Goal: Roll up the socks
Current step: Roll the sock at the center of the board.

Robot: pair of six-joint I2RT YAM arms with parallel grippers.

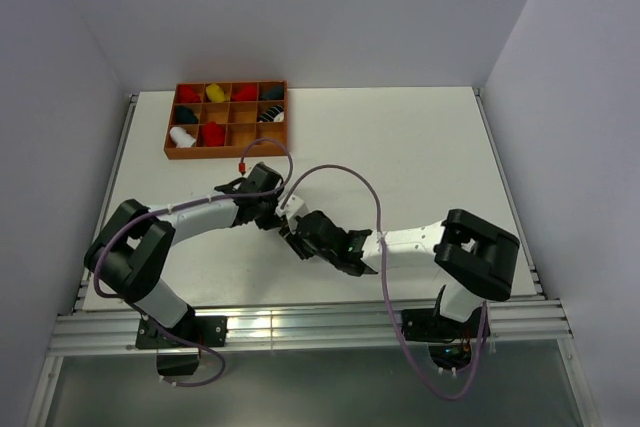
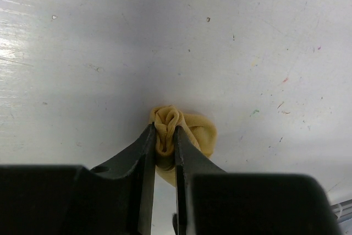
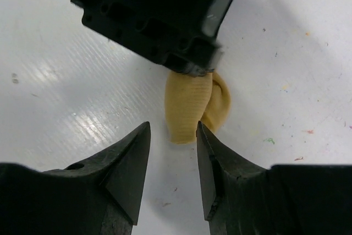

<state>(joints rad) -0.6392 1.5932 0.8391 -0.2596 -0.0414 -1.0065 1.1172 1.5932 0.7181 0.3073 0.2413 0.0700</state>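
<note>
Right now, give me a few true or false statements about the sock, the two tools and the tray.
1. The left tool is shut on the yellow sock. True.
2. The right tool grips the sock too. False: its jaws stand open, with the sock's end just ahead of them.
3. The tray sits at the far left of the table. True.
4. Every compartment of the tray is filled. False: several are bare.

We find the small tan-yellow fabric sock (image 2: 193, 134) on the white bench (image 1: 420, 147), between the left claw (image 2: 165, 136) and the right claw (image 3: 173, 136). The brown wooden compartment tray (image 1: 226, 154) lies far-left behind.
</note>
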